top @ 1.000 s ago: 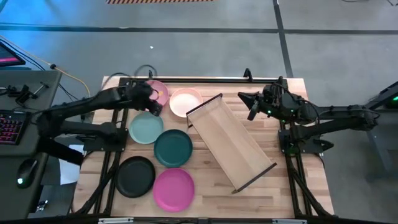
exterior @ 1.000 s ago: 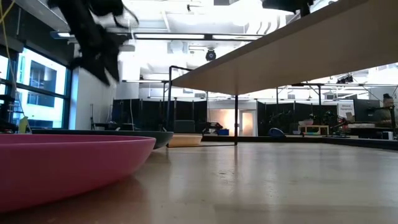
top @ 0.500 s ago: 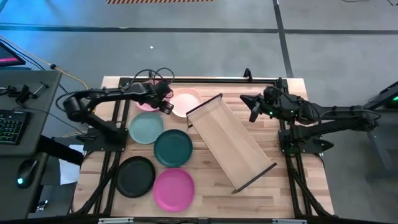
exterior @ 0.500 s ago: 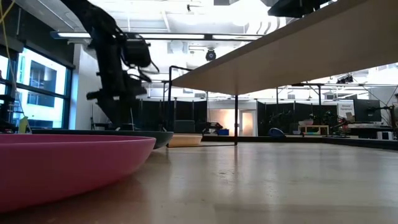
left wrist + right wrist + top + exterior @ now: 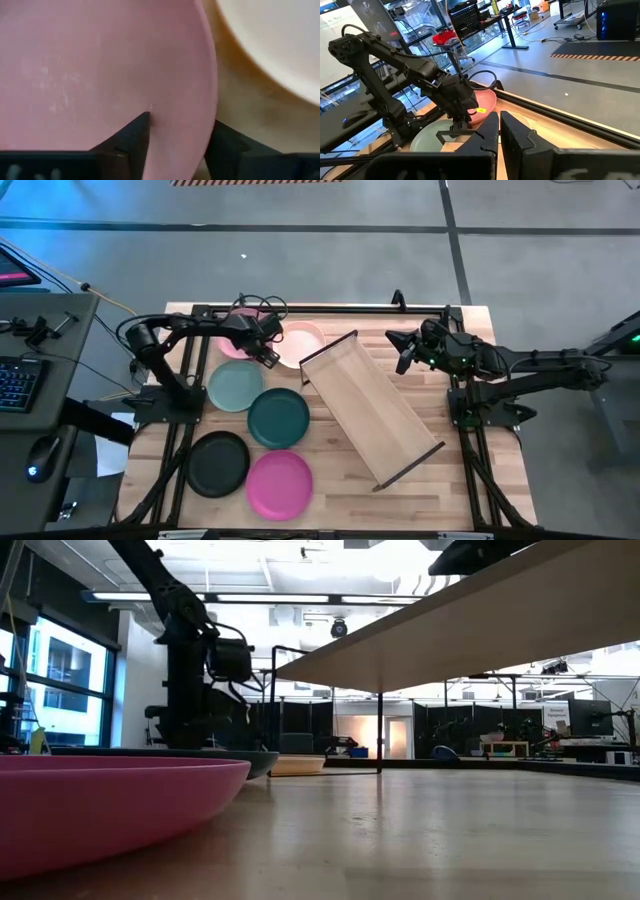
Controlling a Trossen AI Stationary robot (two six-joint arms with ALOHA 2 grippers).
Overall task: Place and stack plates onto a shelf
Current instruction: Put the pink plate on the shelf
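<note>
Grey floor (image 5: 300,260) beyond a wooden table (image 5: 330,490). Tall windows (image 5: 55,690) at one side, dark partitions (image 5: 300,730) behind. Bright ceiling lights (image 5: 300,598) overhead.

a light wood table (image 5: 480,480) carries six plates and a shelf (image 5: 370,408), which stands askew from mid-table toward the right front corner. along the back edge lie the pink plate (image 5: 238,345) and cream plate (image 5: 300,340); ahead of them the teal plate (image 5: 234,386) and green plate (image 5: 279,416); nearest the front edge, the black plate (image 5: 218,463) and magenta plate (image 5: 279,483).
</note>
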